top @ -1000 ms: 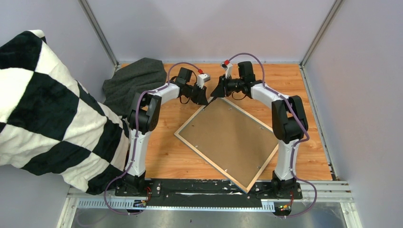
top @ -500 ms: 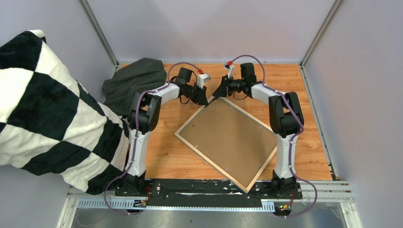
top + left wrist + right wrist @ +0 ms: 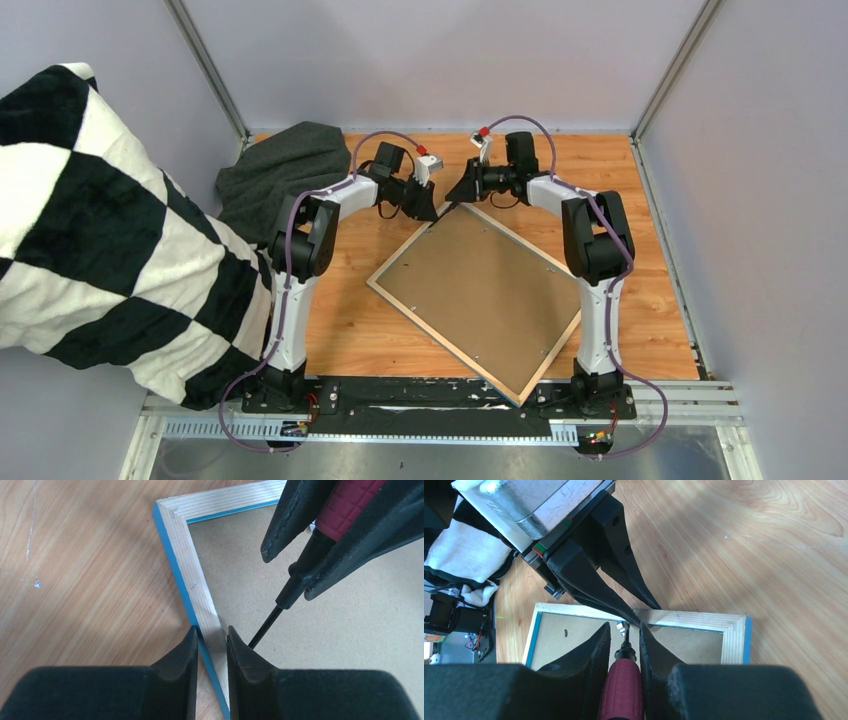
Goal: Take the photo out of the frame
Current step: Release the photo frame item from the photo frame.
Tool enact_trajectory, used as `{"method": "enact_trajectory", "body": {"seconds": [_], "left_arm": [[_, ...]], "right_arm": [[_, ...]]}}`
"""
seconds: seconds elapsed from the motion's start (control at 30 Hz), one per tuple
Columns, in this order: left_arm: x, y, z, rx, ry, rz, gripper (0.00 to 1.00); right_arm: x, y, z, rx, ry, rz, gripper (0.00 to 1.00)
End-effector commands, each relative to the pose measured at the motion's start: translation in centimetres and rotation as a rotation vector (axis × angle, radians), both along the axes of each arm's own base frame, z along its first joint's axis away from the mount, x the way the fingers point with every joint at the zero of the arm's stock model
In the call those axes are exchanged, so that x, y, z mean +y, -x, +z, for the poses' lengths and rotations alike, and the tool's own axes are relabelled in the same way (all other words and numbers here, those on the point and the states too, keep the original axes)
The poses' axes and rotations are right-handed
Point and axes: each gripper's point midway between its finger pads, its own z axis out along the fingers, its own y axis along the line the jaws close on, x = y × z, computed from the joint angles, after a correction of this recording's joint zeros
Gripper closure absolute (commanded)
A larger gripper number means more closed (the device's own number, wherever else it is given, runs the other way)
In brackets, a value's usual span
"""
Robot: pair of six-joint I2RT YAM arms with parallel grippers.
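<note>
Bright blue rectangular picture frame [image 3: 195,575] with pale wood back lay face down, diagonal, on wooden table [image 3: 650,190]; plain brown backing board [image 3: 480,295] faced up. Left fingers [image 3: 180,665] clamped on frame's rail near far corner. Right fingers [image 3: 591,655] closed on dark-red-handled screwdriver [image 3: 624,690], black tip down at backing board just inside same rail. Dark grey cloth [image 3: 285,170] bunched at table's far left corner.

**Picture side out of sight**

The frame [image 3: 182,547] lies back up, its front hidden against the table [image 3: 75,580]; only a thin blue edge shows. The brown backing board [image 3: 350,645] covers whatever sits beneath it. The screwdriver [image 3: 300,575] tip vanishes behind the left claw [image 3: 212,630]. The checked blanket [image 3: 100,220] runs off the top view's left edge.
</note>
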Motion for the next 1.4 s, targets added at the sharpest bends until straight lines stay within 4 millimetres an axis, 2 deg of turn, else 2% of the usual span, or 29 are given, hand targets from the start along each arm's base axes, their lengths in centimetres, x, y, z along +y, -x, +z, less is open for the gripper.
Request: {"method": "enact_trajectory", "body": {"seconds": [0.0, 0.13, 0.37, 0.67, 1.37], "left_arm": [[-0.3, 8.8, -6.8, 0.320, -0.091, -0.115, 1.00], [-0.3, 8.8, -6.8, 0.320, -0.091, -0.115, 1.00], [-0.3, 8.9, -6.9, 0.322, -0.092, -0.114, 1.00], [-0.3, 8.8, -6.8, 0.320, -0.092, -0.115, 1.00], [-0.3, 8.8, -6.8, 0.319, -0.090, -0.115, 1.00]], "right_arm": [[0.4, 0.1, 0.0, 0.038, -0.045, 0.029, 1.00], [0.4, 0.4, 0.0, 0.065, -0.059, 0.038, 1.00], [-0.7, -0.1, 1.1, 0.056, -0.104, 0.014, 1.00], [-1.5, -0.4, 0.0, 0.008, -0.050, -0.011, 1.00], [-0.4, 0.0, -0.8, 0.046, -0.067, 0.028, 1.00]]}}
